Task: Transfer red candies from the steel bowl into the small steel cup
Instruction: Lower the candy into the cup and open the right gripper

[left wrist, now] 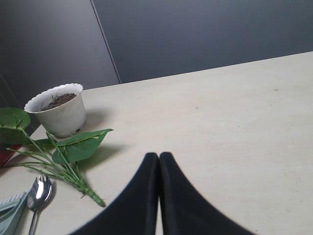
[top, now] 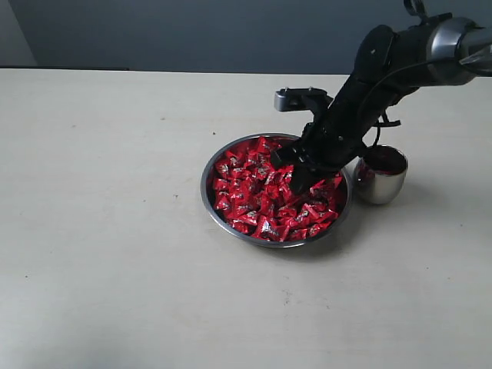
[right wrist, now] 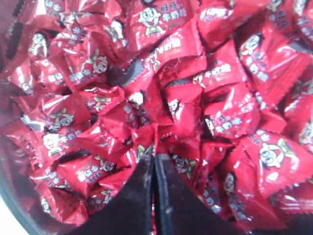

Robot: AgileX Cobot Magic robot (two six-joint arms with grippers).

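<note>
red candies point(top: 265, 192) heaped in steel bowl point(top: 204, 188), mid table point(top: 115, 231) | small steel cup point(top: 380, 184) just beside bowl's right rim | right gripper point(right wrist: 154, 157) tips together, down in the candy pile, pinch unclear | left gripper point(left wrist: 159, 155) fingers together over table, near pot point(left wrist: 58, 110), leafy sprig point(left wrist: 73, 147), spoon point(left wrist: 40, 191)

Bowl point(top: 205, 188) and cup point(top: 380, 190) stand close together right of the tabletop's point(top: 115, 231) middle; toward its left and near edges lies open room.
</note>
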